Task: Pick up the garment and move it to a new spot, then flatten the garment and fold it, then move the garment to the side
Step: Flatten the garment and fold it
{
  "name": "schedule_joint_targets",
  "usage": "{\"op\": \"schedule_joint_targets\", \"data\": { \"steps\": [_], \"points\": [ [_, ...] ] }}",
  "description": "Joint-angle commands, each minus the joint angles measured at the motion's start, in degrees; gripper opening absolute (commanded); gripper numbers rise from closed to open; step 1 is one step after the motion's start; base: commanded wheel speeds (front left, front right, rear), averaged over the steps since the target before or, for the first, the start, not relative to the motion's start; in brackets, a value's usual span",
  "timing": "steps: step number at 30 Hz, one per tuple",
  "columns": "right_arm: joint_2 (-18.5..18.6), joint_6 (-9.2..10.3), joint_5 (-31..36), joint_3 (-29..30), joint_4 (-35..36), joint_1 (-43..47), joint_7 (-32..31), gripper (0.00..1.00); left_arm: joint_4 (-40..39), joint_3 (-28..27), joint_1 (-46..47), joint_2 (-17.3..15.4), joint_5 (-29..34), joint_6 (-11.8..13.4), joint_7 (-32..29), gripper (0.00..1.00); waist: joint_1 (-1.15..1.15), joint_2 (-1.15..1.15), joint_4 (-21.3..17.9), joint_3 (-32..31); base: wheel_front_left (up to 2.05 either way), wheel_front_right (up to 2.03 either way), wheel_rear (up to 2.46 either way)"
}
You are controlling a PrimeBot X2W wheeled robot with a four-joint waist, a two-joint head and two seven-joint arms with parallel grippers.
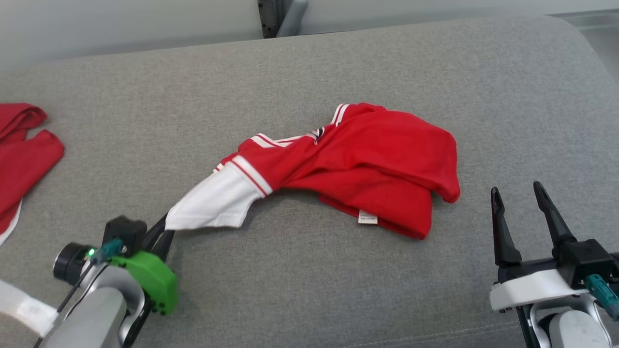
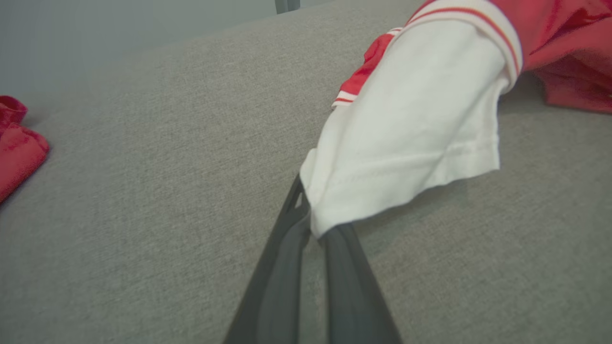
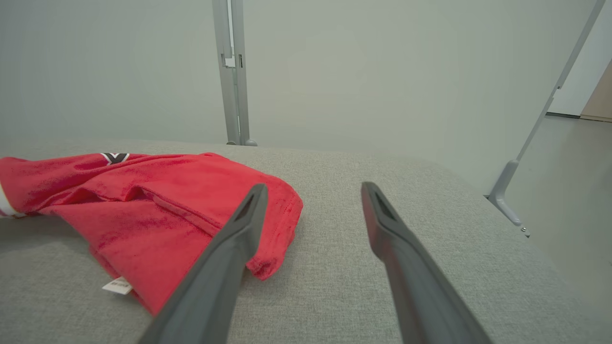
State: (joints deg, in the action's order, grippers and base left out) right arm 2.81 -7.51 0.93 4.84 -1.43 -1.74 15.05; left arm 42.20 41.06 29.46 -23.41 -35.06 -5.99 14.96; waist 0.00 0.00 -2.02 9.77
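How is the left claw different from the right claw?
The left claw is pinched shut on the shirt's white sleeve; the right claw is wide open and empty. The left claw has a green bracket, the right claw a white bracket. Both have two long dark fingers.

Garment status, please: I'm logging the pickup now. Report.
Left gripper shut on garment, at white sleeve. Right gripper open, clear of it. Other red cloth far left, apart.

Garment [image 1: 377, 159]: red body, white sleeve [image 1: 213, 200], red-and-white striped trim. Label [image 1: 367, 218]: white. Cushion [image 1: 309, 290]: heathered grey. Second cloth [image 1: 22, 150]: red, white edge.
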Motion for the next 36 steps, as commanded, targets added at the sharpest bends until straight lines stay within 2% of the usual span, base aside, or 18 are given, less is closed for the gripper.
{"op": "schedule_joint_targets", "data": {
  "steps": [1,4,9,10,11,12,18,21,24,28,30,32,36],
  "points": [
    [0.15,0.04,0.1,0.51,0.28,1.07,0.2,1.0,-2.05,-0.17,-2.69,-1.97,1.48,1.42,0.27,0.0,0.0,0.0,1.63,-1.49,0.0,0.0,0.0],
    [0.14,0.04,-0.2,1.28,0.68,1.97,0.2,1.0,-7.25,0.34,-8.52,-6.03,3.73,4.15,0.24,0.0,0.0,0.0,3.14,-1.84,0.0,0.0,0.0],
    [0.15,0.04,-0.06,0.73,0.21,2.41,0.2,1.0,-12.02,2.47,-16.44,-8.1,4.12,5.58,-1.16,0.0,0.0,0.0,4.79,-1.89,0.0,0.0,0.0],
    [0.14,0.04,0.03,0.59,0.07,2.33,0.2,1.0,-12.38,2.54,-17.33,-7.73,3.58,5.76,-1.18,0.14,0.0,0.0,4.94,-1.99,0.0,0.0,0.0],
    [0.15,0.04,0.15,0.5,-0.03,2.31,0.21,1.0,-12.57,2.58,-18.16,-7.34,3.2,6.13,-1.2,0.6,0.0,0.0,5.08,-2.15,0.0,0.0,0.0],
    [0.15,0.04,0.27,0.38,-0.15,2.34,0.2,1.0,-12.54,2.59,-19.09,-6.83,2.42,6.23,-1.75,1.0,0.0,0.0,5.19,-2.36,0.0,0.0,0.0],
    [0.15,0.04,1.0,-0.22,-0.34,2.43,0.21,1.0,-12.37,-0.07,-22.09,-6.63,-2.9,8.14,-5.2,1.0,0.0,0.0,4.68,-3.5,0.0,0.0,0.0],
    [0.14,0.04,0.99,-0.1,-0.37,3.08,0.21,1.0,-14.4,-3.34,-24.11,-8.1,-6.86,10.94,-7.74,1.0,0.0,0.0,3.9,-4.33,0.0,0.0,0.0],
    [0.16,0.04,0.95,0.34,-0.14,3.76,0.2,1.0,-21.17,-5.58,-23.05,-9.47,-6.15,14.23,-6.4,1.0,0.0,0.0,3.53,-4.76,0.0,0.0,0.0],
    [0.14,0.04,1.32,0.03,-0.15,3.83,0.2,1.0,-32.19,-3.48,-19.83,-8.71,-2.47,15.83,-7.33,1.0,0.0,0.0,2.75,-4.89,0.0,0.0,0.0],
    [0.16,0.04,1.46,0.03,-0.01,3.03,0.21,1.0,-36.02,-1.15,-16.93,-7.49,-0.12,15.59,-8.8,1.0,0.0,0.0,1.9,-4.66,0.0,0.0,0.0],
    [0.14,0.04,1.51,-0.03,0.19,2.44,0.2,1.0,-38.18,1.32,-13.79,-4.31,1.69,14.68,-10.05,1.0,0.0,0.0,1.05,-4.21,0.0,0.0,0.0],
    [0.14,0.04,1.34,-0.8,0.43,0.82,0.2,1.0,-36.45,6.84,-6.0,2.14,5.02,11.36,-12.91,1.0,0.0,0.0,-1.61,-2.16,0.0,0.0,0.0]
  ]
}}
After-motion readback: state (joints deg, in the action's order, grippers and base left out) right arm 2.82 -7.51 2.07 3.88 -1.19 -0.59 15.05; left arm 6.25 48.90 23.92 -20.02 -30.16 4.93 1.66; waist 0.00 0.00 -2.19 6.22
